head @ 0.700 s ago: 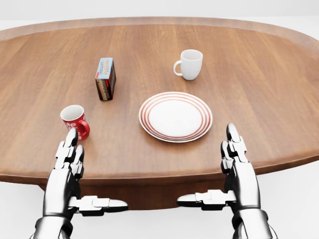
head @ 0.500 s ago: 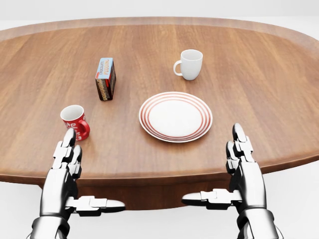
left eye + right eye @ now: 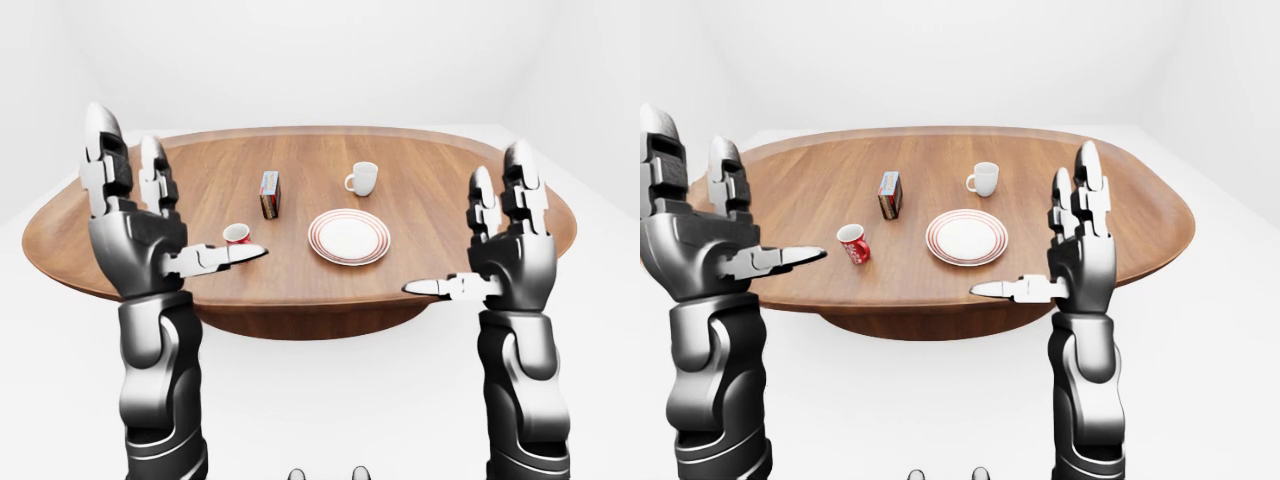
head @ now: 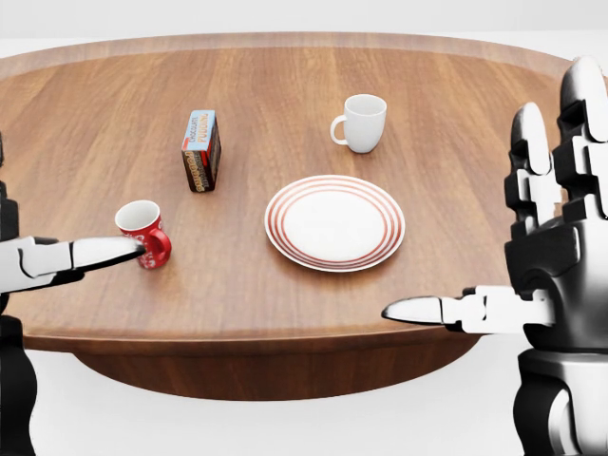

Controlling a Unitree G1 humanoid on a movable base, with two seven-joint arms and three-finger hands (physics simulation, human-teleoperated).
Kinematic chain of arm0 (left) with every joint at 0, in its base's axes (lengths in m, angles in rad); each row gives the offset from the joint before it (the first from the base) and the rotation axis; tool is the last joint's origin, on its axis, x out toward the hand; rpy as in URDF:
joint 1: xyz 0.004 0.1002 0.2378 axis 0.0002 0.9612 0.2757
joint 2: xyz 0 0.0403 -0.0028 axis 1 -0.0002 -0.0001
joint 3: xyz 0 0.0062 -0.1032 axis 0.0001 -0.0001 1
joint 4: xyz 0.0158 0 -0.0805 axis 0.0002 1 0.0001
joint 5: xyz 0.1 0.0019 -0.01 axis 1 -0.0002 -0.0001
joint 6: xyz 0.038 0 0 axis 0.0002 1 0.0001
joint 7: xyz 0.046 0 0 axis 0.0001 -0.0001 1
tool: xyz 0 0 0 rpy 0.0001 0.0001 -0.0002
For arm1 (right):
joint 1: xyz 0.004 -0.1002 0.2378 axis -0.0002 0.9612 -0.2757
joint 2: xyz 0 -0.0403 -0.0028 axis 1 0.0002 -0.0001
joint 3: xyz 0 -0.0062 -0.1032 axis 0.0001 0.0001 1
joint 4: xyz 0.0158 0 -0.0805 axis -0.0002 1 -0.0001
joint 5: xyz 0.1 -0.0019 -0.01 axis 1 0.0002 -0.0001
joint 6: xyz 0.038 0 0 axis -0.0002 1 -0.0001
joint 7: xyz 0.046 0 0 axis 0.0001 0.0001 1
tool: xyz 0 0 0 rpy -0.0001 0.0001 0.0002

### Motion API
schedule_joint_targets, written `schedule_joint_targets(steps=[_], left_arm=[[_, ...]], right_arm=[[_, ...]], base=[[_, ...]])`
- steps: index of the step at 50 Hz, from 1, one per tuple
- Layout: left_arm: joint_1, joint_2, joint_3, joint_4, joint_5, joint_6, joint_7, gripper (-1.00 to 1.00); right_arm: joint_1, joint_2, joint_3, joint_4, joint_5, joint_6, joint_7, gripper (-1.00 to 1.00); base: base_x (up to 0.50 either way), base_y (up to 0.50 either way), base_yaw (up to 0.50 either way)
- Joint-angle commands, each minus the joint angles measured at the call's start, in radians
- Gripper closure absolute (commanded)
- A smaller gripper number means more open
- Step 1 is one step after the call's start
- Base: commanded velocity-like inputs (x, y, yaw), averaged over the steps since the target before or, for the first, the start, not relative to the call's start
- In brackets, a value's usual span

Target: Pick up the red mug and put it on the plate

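The red mug [image 4: 142, 233] stands upright on the wooden table at the left of the head view. The white plate with red rings [image 4: 334, 221] lies to its right, apart from it. My left hand [image 3: 185, 190] is open and raised on the near side of the table, fingers pointing up. Its thumb [image 4: 90, 254] crosses in front of the mug in the head view; whether they touch I cannot tell. My right hand [image 3: 468, 225] is open and raised at the right, holding nothing.
A white mug [image 4: 362, 122] stands above the plate in the head view. A small printed box [image 4: 201, 149] stands above the red mug. The table's near edge [image 4: 285, 337] runs across the bottom of the head view.
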Motion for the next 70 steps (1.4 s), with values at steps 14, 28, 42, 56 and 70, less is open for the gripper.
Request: schedule_joint_targets(steps=[14, 28, 42, 56, 70], left_arm=[[-0.070, 0.042, 0.034, -0.051, -0.083, 0.000, 0.061, -1.00], [-0.062, 0.041, 0.035, -0.036, -0.075, 0.000, 0.059, -1.00], [-0.066, 0.044, 0.036, -0.017, -0.075, 0.000, 0.058, -1.00], [-0.066, 0.047, 0.041, -0.017, -0.079, 0.000, 0.061, -1.00], [-0.065, 0.047, 0.044, -0.014, -0.082, 0.000, 0.061, -1.00]], right_arm=[[-0.027, -0.010, -0.012, -0.118, 0.010, 0.000, 0.025, -1.00], [-0.017, -0.010, -0.019, -0.122, 0.013, 0.000, 0.030, -1.00], [-0.020, -0.012, -0.021, -0.110, 0.018, 0.000, 0.025, -1.00], [-0.001, -0.007, -0.021, -0.115, 0.036, 0.000, 0.038, -1.00], [-0.003, -0.009, -0.016, -0.134, 0.033, 0.000, 0.058, -1.00]], base=[[0.00, 0.25, 0.00], [0.00, 0.50, 0.00], [0.00, 0.50, 0.00], [0.00, 0.14, 0.00], [0.46, 0.00, 0.00]])
